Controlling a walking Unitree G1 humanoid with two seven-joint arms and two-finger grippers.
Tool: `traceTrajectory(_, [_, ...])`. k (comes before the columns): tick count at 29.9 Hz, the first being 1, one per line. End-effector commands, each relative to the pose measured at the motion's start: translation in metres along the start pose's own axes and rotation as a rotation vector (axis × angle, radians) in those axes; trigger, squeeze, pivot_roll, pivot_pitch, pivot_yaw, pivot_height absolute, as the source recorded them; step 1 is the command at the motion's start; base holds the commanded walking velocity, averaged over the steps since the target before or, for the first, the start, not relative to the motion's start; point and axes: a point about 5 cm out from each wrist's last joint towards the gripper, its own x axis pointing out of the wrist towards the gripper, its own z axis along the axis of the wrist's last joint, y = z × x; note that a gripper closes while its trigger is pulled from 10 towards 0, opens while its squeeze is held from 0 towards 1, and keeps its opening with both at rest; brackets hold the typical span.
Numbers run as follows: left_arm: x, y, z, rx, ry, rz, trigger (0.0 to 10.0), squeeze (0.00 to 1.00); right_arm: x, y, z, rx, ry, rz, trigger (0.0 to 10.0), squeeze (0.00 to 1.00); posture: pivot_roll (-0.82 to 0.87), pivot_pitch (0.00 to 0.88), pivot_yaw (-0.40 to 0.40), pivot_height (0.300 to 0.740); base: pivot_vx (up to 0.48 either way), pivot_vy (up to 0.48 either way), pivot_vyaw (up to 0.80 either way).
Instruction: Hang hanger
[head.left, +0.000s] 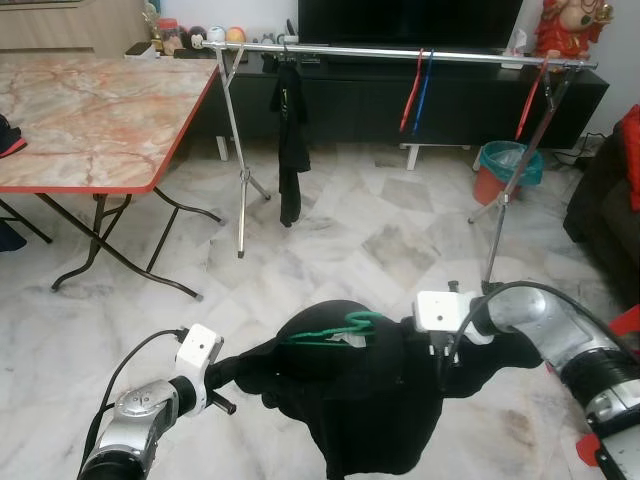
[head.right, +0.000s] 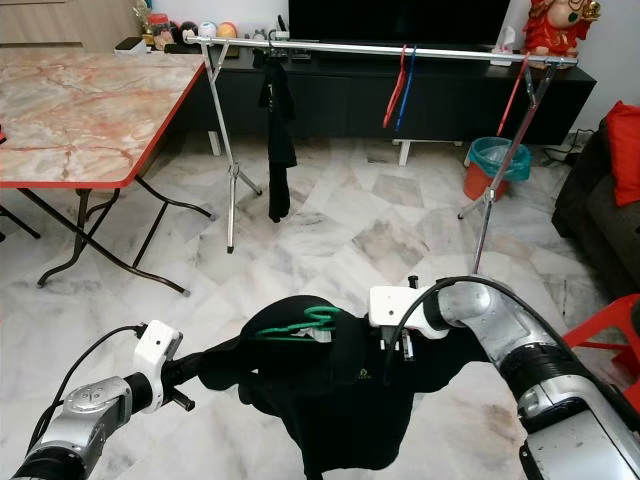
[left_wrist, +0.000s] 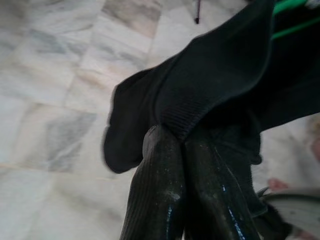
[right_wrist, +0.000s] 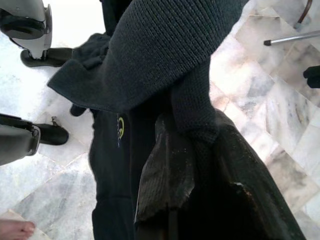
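Note:
A black knitted garment (head.left: 355, 400) on a green hanger (head.left: 335, 328) hangs in the air in front of me, above the marble floor. My left gripper (head.left: 235, 368) is shut on the garment's left edge; its fingers (left_wrist: 167, 200) pinch the ribbed cloth. My right gripper (head.left: 400, 330) is shut on the garment's ribbed cloth, with fingers (right_wrist: 172, 175) buried in the knit. Farther ahead stands a silver clothes rail (head.left: 400, 52) on tripod legs, carrying a black garment (head.left: 290, 140), red and blue hangers (head.left: 415, 92) and another red hanger (head.left: 530, 100).
A folding table with a marble-pattern top (head.left: 90, 115) stands at the left. A black TV cabinet (head.left: 400, 100) runs behind the rail, with a teal and orange bin (head.left: 505, 168) beside it. A dark sofa (head.left: 605, 200) is at the right. A person's bare foot (right_wrist: 15, 230) is near me.

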Motion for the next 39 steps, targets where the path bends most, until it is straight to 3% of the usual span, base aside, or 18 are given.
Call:
traceTrajectory(1, [0.000,0.001,0.008,-0.007,-0.031,-0.006,10.0,0.00,-0.001,0.000,0.001,0.001,-0.013,0.010,10.0,0.00,-0.04,0.002,-0.019,0.740,0.000,0.000,0.00])
traceTrajectory(3, [0.000,0.005,0.021,-0.031,-0.086,0.009,10.0,0.00,0.004,0.010,0.001,-0.007,-0.016,0.073,10.0,0.00,-0.04,0.003,-0.017,0.740,0.000,0.000,0.00])
traceTrajectory(11, [0.001,0.005,0.051,-0.061,-0.199,-0.029,10.0,0.00,0.015,0.023,-0.004,-0.017,0.031,0.104,10.0,0.00,-0.04,0.006,-0.014,0.740,0.000,0.000,0.00])
traceTrajectory(16, [-0.001,-0.002,0.055,-0.079,-0.197,-0.096,10.0,0.00,0.023,0.017,-0.006,0.035,0.081,-0.021,10.0,0.00,-0.04,0.004,-0.012,0.740,0.000,0.000,0.00])
traceTrajectory(24, [-0.004,-0.009,0.057,-0.084,-0.178,-0.160,10.0,0.00,0.042,0.012,0.003,0.195,0.036,-0.253,10.0,0.00,-0.03,0.000,-0.008,0.740,0.000,0.000,0.00])
traceTrajectory(26, [-0.003,-0.010,0.058,-0.077,-0.178,-0.167,10.0,0.00,0.050,0.017,0.007,0.231,0.014,-0.259,10.0,0.00,-0.03,0.000,-0.010,0.740,0.000,0.000,0.00])
traceTrajectory(27, [-0.002,-0.009,0.062,-0.074,-0.192,-0.153,10.0,0.00,0.059,0.029,0.008,0.242,0.016,-0.230,10.0,0.00,-0.02,0.000,-0.010,0.740,0.000,0.000,0.00])
traceTrajectory(32, [-0.001,-0.004,0.073,-0.071,-0.239,-0.100,10.0,0.00,0.072,0.051,0.003,0.290,0.065,-0.181,10.0,0.00,-0.02,0.000,-0.006,0.740,0.000,0.000,0.00])
traceTrajectory(36, [0.000,-0.001,0.078,-0.074,-0.263,-0.062,10.0,0.00,0.076,0.057,-0.005,0.297,0.140,-0.181,10.0,0.00,-0.02,0.000,-0.006,0.740,0.000,0.000,0.00])
traceTrajectory(39, [0.001,-0.002,0.082,-0.087,-0.285,-0.068,10.0,0.00,0.076,0.054,-0.011,0.357,0.174,-0.246,10.0,0.00,-0.02,0.000,-0.006,0.740,0.000,0.000,0.00])
